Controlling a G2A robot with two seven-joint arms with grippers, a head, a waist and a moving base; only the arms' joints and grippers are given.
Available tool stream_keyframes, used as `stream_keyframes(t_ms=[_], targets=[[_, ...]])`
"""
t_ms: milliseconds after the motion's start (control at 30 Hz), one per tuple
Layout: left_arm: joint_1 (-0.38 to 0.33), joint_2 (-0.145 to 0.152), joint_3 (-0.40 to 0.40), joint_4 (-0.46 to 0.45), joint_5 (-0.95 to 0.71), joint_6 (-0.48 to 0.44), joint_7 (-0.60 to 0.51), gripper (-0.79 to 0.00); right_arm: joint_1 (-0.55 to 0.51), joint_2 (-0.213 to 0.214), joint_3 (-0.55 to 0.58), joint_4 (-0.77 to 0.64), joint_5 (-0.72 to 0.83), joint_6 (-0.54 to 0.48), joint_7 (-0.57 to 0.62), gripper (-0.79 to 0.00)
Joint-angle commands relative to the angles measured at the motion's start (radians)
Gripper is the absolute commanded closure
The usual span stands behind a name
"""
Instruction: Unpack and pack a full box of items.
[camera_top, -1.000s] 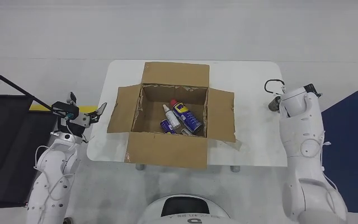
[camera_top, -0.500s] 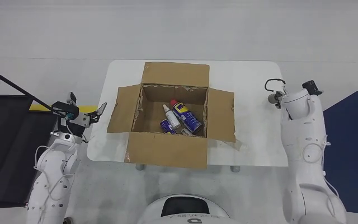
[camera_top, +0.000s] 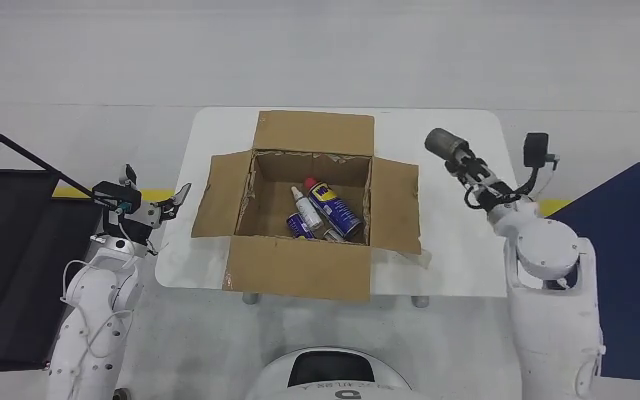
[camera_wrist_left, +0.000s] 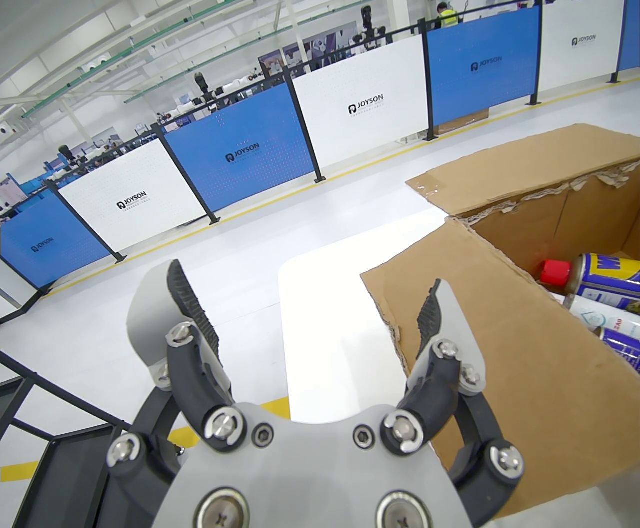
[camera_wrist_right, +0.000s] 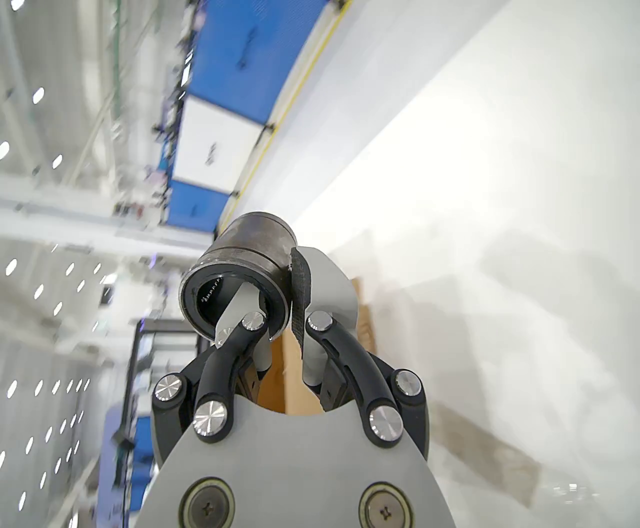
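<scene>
A white table stands on pale floor, with fence panels beyond. The open box sits mid-table with its flaps spread (the near one reaches the front edge), and spray cans lie inside it. Left of the box, by the table's edge, the left gripper hangs spread and empty. Right of the box, over wider bare tabletop, the right gripper clamps a metal cylinder by its wall, one finger inside its bore.

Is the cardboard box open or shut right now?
Open: the cardboard box has all four flaps folded outward, and spray cans lie visible inside.
</scene>
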Motion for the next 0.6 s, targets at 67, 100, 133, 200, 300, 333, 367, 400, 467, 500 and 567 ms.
stream_keyframes(t_ms=[67, 100, 133, 200, 300, 333, 367, 400, 467, 500, 567], targets=[[0.0, 0.0, 0.0, 0.0, 0.0, 0.0, 0.0, -0.785, 0.031, 0.007, -0.125, -0.026, -0.144, -0.042, 0.106, 0.0], [0.0, 0.0, 0.0, 0.0, 0.0, 0.0, 0.0, -0.785, 0.041, 0.009, -0.157, -0.03, -0.171, -0.051, 0.132, 0.0], [0.0, 0.0, 0.0, 0.0, 0.0, 0.0, 0.0, -0.785, 0.051, 0.01, -0.184, -0.032, -0.201, -0.057, 0.15, 0.0], [0.0, 0.0, 0.0, 0.0, 0.0, 0.0, 0.0, -0.785, 0.074, 0.012, -0.238, -0.029, -0.257, -0.053, 0.183, 0.0], [0.0, 0.0, 0.0, 0.0, 0.0, 0.0, 0.0, -0.785, 0.124, 0.009, -0.331, -0.007, -0.349, -0.003, 0.188, 0.0], [0.0, 0.0, 0.0, 0.0, 0.0, 0.0, 0.0, -0.785, 0.146, 0.007, -0.358, 0.005, -0.379, 0.015, 0.189, 0.0], [0.0, 0.0, 0.0, 0.0, 0.0, 0.0, 0.0, -0.785, 0.165, 0.006, -0.388, 0.016, -0.405, 0.03, 0.197, 0.0], [0.0, 0.0, 0.0, 0.0, 0.0, 0.0, 0.0, -0.785, 0.182, 0.004, -0.414, 0.023, -0.425, 0.043, 0.204, 0.0], [0.0, 0.0, 0.0, 0.0, 0.0, 0.0, 0.0, -0.785, 0.212, 0.001, -0.458, 0.034, -0.456, 0.068, 0.216, 0.0], [0.0, 0.0, 0.0, 0.0, 0.0, 0.0, 0.0, -0.785, 0.228, -0.002, -0.481, 0.043, -0.467, 0.082, 0.223, 0.0], [0.0, 0.0, 0.0, 0.0, 0.0, 0.0, 0.0, -0.785, 0.261, -0.009, -0.539, 0.065, -0.504, 0.118, 0.22, 0.0]])
